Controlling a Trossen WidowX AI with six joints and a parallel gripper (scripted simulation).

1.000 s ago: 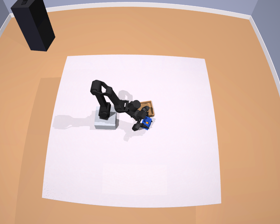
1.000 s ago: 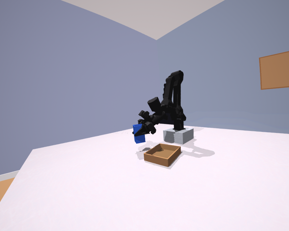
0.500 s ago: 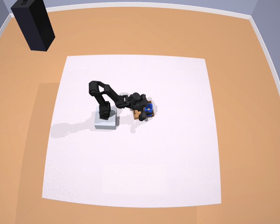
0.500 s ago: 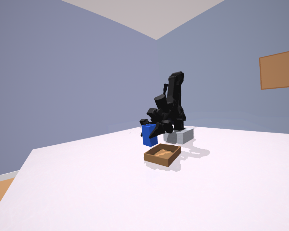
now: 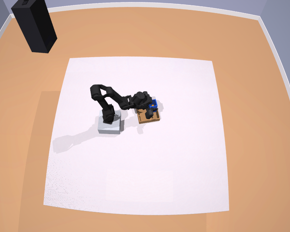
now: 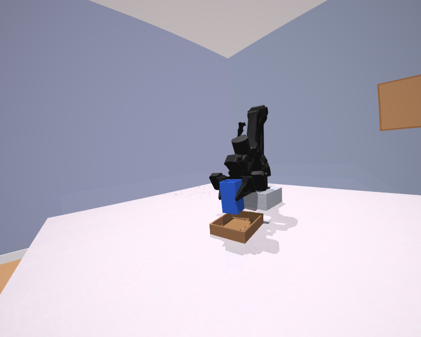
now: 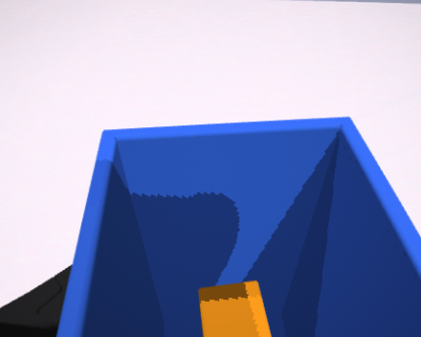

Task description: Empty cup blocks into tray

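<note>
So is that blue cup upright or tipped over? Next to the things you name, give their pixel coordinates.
Roughly upright: in the exterior view, the cup [image 5: 154, 101] [image 6: 231, 197] [image 7: 226, 163] has its open end on top, above the tray [image 5: 149, 121] [image 6: 228, 231].

Plain room: robot arm [image 5: 121, 100] [image 6: 256, 130] on white table [image 5: 140, 154] [image 6: 203, 283].
</note>
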